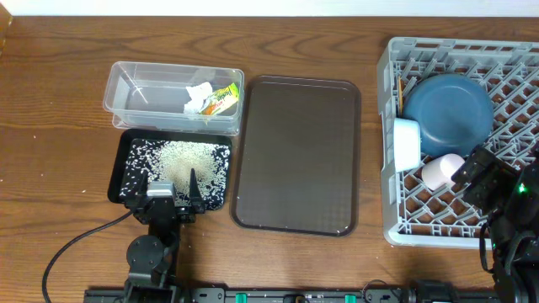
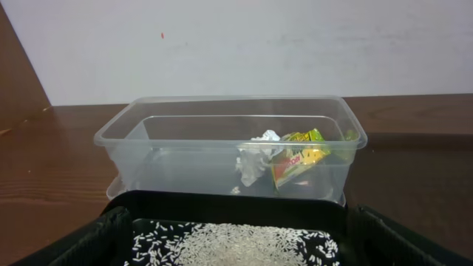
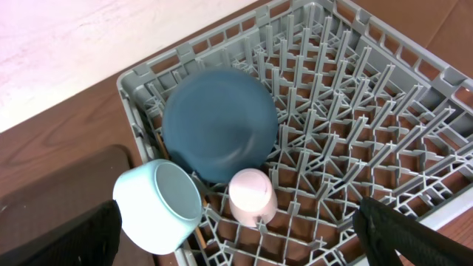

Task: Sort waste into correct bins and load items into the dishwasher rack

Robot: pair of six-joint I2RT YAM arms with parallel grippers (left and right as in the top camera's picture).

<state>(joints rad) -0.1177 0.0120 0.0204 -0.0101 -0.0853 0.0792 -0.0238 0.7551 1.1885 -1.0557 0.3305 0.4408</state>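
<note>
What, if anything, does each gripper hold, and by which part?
Nothing is held. The left gripper is open over the rice in the black container; the right gripper is open above the rack.

There are one tub [image 1: 143,97], one black container [image 1: 120,160], one tray [image 1: 296,156] and one rack [image 1: 514,76] (with one dish [image 1: 446,114], one bowl [image 1: 407,143], one cup [image 1: 441,171]).

Even, soft light; sharp, slight wrist-view blur.

Tray [image 1: 296,156] between tub [image 1: 139,97] and rack [image 1: 438,229], dish [image 1: 455,114] inside rack
</note>
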